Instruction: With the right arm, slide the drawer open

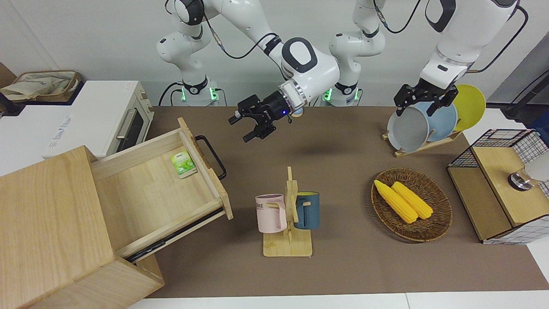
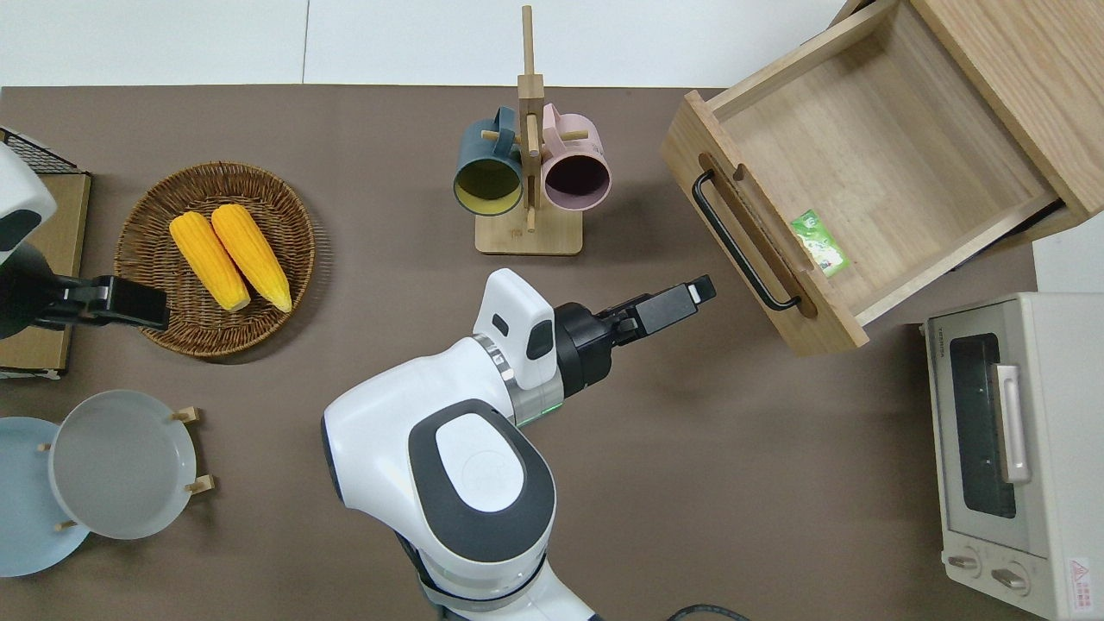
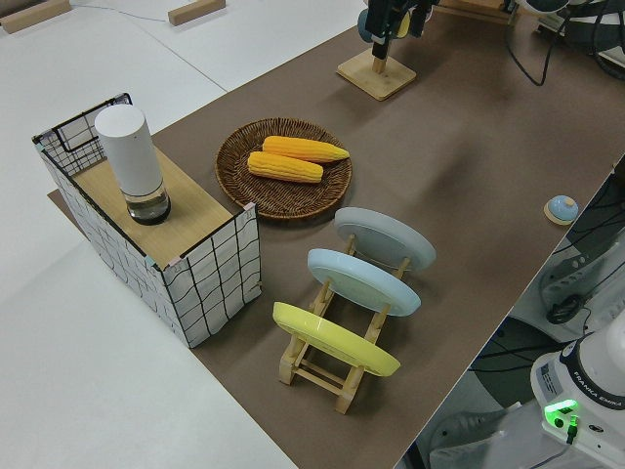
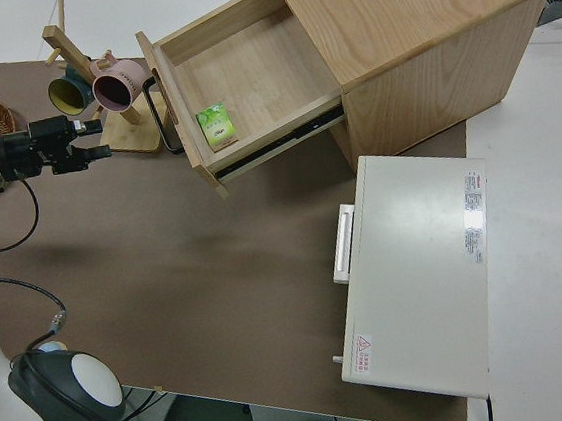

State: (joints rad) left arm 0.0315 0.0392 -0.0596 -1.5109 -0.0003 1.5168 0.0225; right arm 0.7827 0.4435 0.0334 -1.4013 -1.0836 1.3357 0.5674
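The wide light-wood drawer (image 1: pixel 150 193) stands pulled far out of the big pale wooden box (image 1: pixel 47 223). Its black loop handle (image 1: pixel 211 156) is free. In the overhead view the drawer (image 2: pixel 871 147) and its handle (image 2: pixel 740 243) show too, and a small green packet (image 2: pixel 820 243) lies inside against the front panel. My right gripper (image 1: pixel 241 128) is open and empty, with its blue light showing. In the overhead view it (image 2: pixel 700 291) is over the brown mat, a short way off the handle. It also shows in the right side view (image 4: pixel 97 149). My left arm is parked.
A wooden mug rack (image 2: pixel 528 172) with a blue and a pink mug stands beside the drawer front. A wicker basket (image 2: pixel 285 293) holds two corn cobs. A white toaster oven (image 2: pixel 1018 448) stands nearer to the robots than the box. A plate rack (image 1: pixel 424 124) and a wire-mesh cabinet (image 1: pixel 497 184) stand at the left arm's end.
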